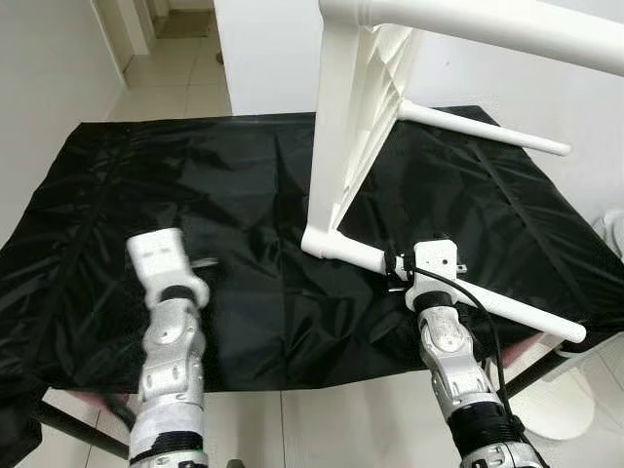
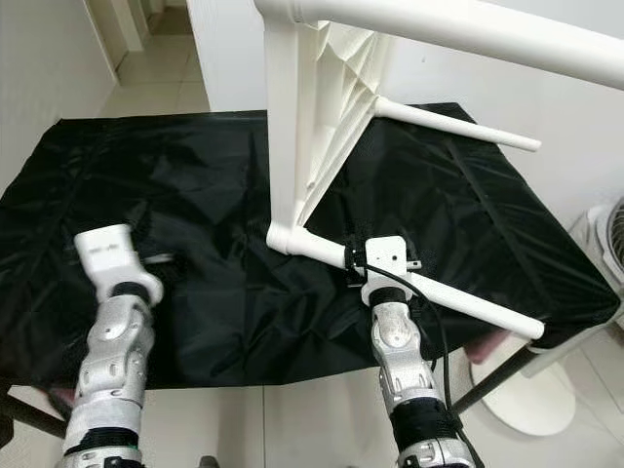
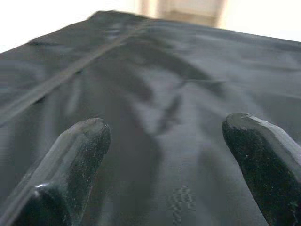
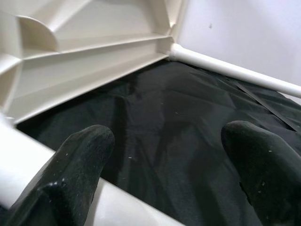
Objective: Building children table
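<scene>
My right pincer is open, fingers spread over the near table leg, one finger in front of it, contact unclear. My left pincer is open too, over bare black cloth. Past my right pincer the white tabletop stands on edge on the cloth, far leg beyond it.

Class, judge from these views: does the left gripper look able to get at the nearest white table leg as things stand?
Probably yes. The left gripper is open over bare black cloth, nothing between it and the leg, though the right gripper already sits there.
</scene>
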You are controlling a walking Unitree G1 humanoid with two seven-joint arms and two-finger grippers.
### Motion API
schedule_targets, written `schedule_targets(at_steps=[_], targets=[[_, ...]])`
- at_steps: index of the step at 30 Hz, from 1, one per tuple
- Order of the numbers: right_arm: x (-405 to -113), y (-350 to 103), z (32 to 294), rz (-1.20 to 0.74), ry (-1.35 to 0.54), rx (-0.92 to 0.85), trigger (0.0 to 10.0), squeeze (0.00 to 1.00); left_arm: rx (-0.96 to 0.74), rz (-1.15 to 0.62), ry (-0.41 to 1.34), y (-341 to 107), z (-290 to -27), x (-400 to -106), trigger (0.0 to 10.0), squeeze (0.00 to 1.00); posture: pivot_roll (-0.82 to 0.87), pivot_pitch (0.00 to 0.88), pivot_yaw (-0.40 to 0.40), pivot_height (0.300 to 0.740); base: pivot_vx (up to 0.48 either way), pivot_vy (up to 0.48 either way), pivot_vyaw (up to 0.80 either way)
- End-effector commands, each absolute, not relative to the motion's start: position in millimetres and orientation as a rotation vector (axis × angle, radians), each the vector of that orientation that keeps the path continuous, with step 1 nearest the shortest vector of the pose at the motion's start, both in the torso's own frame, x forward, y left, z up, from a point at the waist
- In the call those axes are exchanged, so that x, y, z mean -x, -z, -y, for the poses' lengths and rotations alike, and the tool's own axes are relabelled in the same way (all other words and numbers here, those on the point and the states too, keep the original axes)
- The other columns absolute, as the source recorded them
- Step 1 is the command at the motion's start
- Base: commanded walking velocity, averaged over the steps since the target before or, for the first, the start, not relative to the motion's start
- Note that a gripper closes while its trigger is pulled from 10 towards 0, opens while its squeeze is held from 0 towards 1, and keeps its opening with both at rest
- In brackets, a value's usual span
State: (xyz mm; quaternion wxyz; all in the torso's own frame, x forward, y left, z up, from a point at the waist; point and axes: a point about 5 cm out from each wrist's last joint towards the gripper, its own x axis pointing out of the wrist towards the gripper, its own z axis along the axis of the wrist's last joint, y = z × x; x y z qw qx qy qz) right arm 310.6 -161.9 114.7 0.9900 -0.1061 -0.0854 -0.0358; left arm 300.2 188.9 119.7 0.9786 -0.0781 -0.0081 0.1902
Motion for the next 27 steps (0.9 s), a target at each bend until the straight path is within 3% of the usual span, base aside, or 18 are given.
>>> schedule_targets(at_steps=[1,12,16,22,27], targets=[[-313.4,-114.7,158.9,0.165,0.071,0.213,10.0,0.0,0.162,0.001,-0.424,-119.0,-188.5,-299.6,10.0,0.0,0.08,0.0,0.033,0.74,0.0,0.0,0.0],[-314.0,-114.0,160.0,0.16,0.083,0.22,10.0,0.0,0.14,0.028,-0.393,-129.9,-180.7,-302.2,10.0,0.0,0.08,0.0,0.019,0.74,0.0,0.0,0.0],[-310.8,-116.8,152.7,0.183,0.009,0.188,10.0,0.0,0.049,0.14,-0.027,-141.1,-143.5,-296.4,10.0,0.0,0.09,0.0,0.001,0.74,0.0,0.0,0.0],[-308.3,-122.2,149.4,0.22,-0.04,0.134,10.0,0.0,0.01,0.172,0.117,-139.6,-131.5,-287.8,10.0,0.0,0.09,0.0,-0.007,0.74,0.0,0.0,0.0],[-306.1,-126.2,148.1,0.245,-0.064,0.104,10.0,0.0,0.032,0.168,0.133,-137.1,-127.0,-288.9,10.0,0.0,0.09,0.0,-0.017,0.74,0.0,0.0,0.0]])
